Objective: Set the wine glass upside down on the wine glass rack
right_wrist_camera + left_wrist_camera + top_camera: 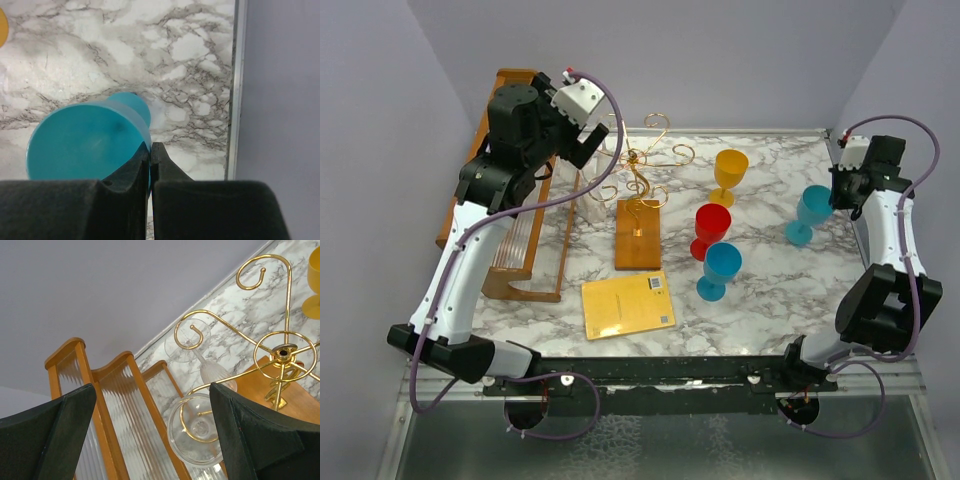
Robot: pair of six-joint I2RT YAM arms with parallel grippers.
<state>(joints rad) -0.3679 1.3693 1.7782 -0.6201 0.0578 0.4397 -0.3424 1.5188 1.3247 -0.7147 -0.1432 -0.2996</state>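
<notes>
the teal wine glass (85,145) stands mouth-up on the marble tabletop (760,310), right at the tips of my right end effector (150,150). that end effector's two fingers are pressed together. the glass's rim runs into the seam between them, one finger over the inside of the bowl and the other outside, so i am clamped on the thin rim. the grey wall (280,100) and the tabletop's edge lie just to the right of this end effector.

the wine glass rack (642,185) is well apart from my right end effector, far to its left across the tabletop, with its gold curls rising from a brown wooden base (640,240). between that end effector and the rack stand a yellow glass (729,172), a red glass (711,228) and a blue glass (720,268), all upright. a yellow card (628,305) lies flat nearer the arm bases.

my left end effector (152,387) is raised above the rack's left side with its fingers wide apart and nothing between them. below it, two clear glasses (195,432) sit among the gold curls, one with its foot caught in a spiral. the wooden frame (107,405) with clear rods lies beneath and to its left.
</notes>
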